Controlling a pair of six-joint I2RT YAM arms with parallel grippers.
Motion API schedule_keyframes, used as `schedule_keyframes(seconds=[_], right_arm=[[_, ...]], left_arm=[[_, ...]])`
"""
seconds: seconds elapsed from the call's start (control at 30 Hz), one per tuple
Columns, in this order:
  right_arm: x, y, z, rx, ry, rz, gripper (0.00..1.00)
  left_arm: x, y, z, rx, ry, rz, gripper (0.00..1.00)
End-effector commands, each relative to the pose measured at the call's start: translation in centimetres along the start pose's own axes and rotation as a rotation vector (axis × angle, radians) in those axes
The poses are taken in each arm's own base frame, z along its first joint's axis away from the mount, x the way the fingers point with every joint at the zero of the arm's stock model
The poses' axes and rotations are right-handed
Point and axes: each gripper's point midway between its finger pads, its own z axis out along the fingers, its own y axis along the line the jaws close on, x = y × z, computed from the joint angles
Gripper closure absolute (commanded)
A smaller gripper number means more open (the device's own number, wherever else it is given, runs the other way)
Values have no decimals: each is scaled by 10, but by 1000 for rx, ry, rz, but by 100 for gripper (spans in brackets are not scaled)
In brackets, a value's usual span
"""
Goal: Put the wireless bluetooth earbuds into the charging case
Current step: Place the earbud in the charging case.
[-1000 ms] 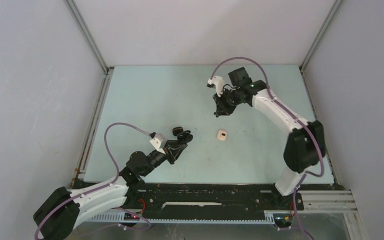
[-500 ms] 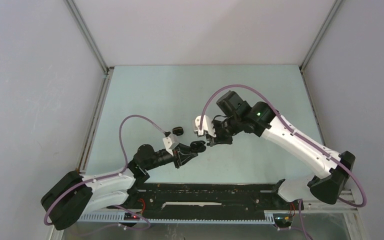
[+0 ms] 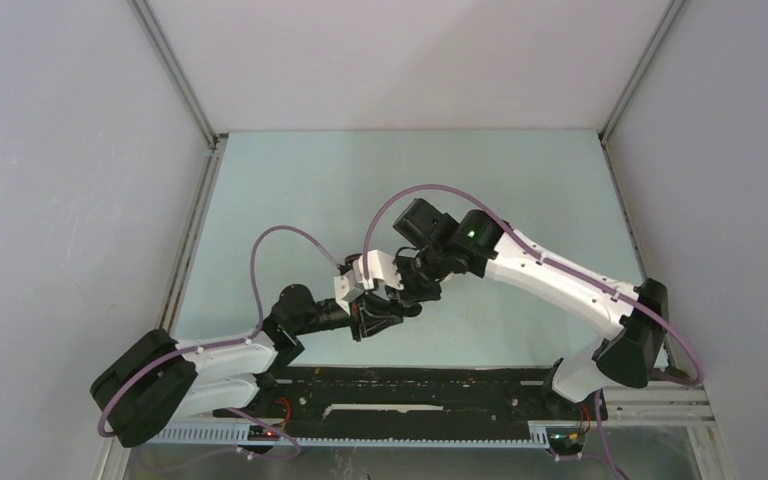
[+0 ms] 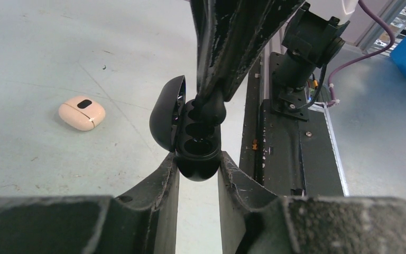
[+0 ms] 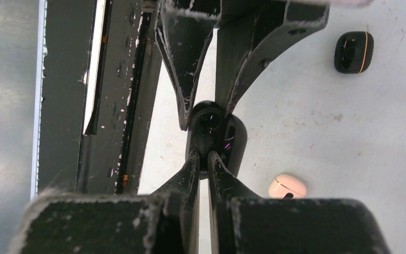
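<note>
My left gripper [image 4: 198,165] is shut on the base of an open black charging case [image 4: 196,147]. Its lid [image 4: 165,114] is swung up to the left, and the lower well is empty. My right gripper [image 5: 203,155] reaches in from the opposite side, shut on a glossy black earbud [image 4: 211,108] that sits at the case's upper well. In the right wrist view the case [image 5: 233,142] lies just beyond my fingertips, between the left gripper's fingers [image 5: 187,69]. From above, the two grippers meet at the table's near middle, left gripper [image 3: 390,316] and right gripper [image 3: 412,292].
A closed beige case [image 4: 82,112] lies on the pale table, also in the right wrist view as the beige case [image 5: 287,186]. A closed black case with an orange seam [image 5: 353,51] lies further off. The black base rail [image 4: 291,153] runs along the near table edge.
The right arm has swung from the far back down to the near middle. The left gripper has carried the open case rightwards, and the two grippers now meet.
</note>
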Motion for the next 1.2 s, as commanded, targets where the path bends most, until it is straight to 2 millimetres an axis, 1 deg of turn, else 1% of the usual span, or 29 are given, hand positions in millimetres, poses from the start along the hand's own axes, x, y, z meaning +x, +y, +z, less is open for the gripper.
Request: schedule_keyframes(seconds=[0.0,0.2,0.37,0.87,1.0,1.17], right_arm=[[-19,-6,-6,30,-20,-18,100],[-21,-3,1,12,-6,-25,99],[-20,-2,6,5,14,-31,99],[-5,-3,11,9,87,-40,99],[-5,-3,14,11,76,-35,93],[-10,-6,16,28,65,-28,81]], left_arm=[[-23,-9,7,59,-57,38,100],[-25,-12,7,69,-60,41,100],[-26,-13,6,72,-64,43,100],[-26,-12,6,68,-66,44,100],[-26,-13,6,69,-65,46,100],[-25,-13,6,69,-63,44,100]])
